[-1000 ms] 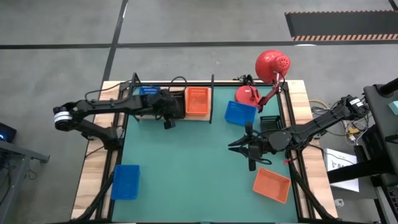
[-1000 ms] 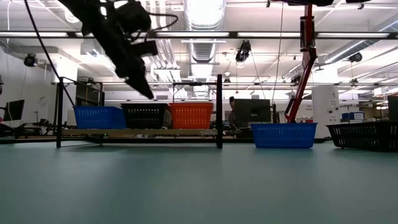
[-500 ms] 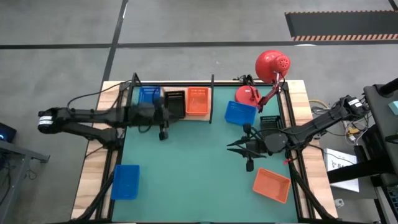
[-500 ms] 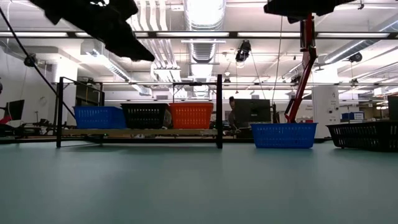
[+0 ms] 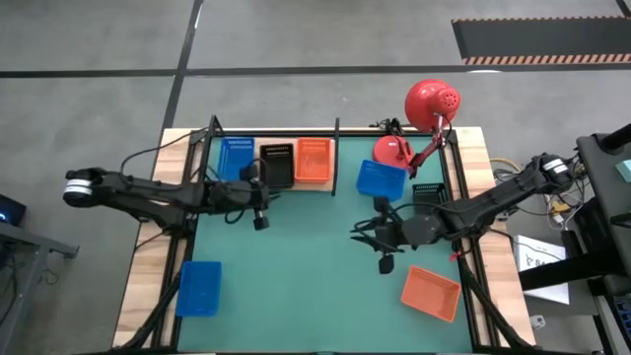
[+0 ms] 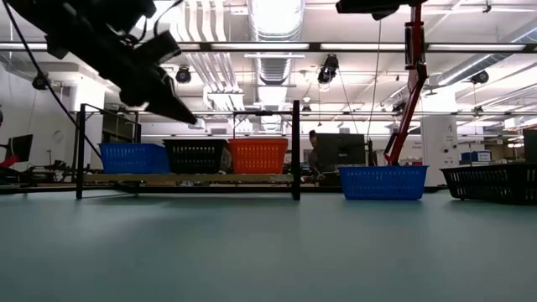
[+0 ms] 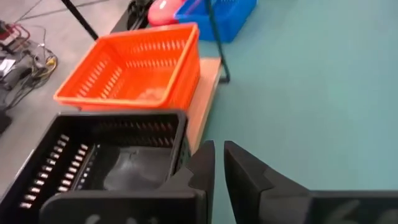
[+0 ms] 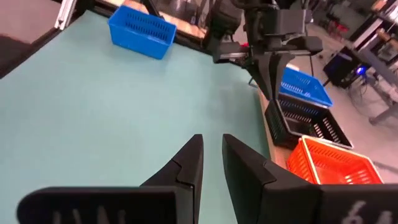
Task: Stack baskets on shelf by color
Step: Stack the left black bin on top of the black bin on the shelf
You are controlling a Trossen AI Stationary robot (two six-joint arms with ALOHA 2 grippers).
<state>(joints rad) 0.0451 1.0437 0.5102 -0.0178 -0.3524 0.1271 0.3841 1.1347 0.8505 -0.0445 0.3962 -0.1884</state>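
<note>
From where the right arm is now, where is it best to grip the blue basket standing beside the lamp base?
Probably one long mesh wall of the blue basket, one finger inside, one outside, coming down from above: it sits upright and open-topped on the mat. The wall facing the right gripper looks clearest; the lamp base crowds the far side.

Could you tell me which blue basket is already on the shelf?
The blue basket at the shelf's left end, beside the black one; the other two blue baskets sit on the green mat.
</note>
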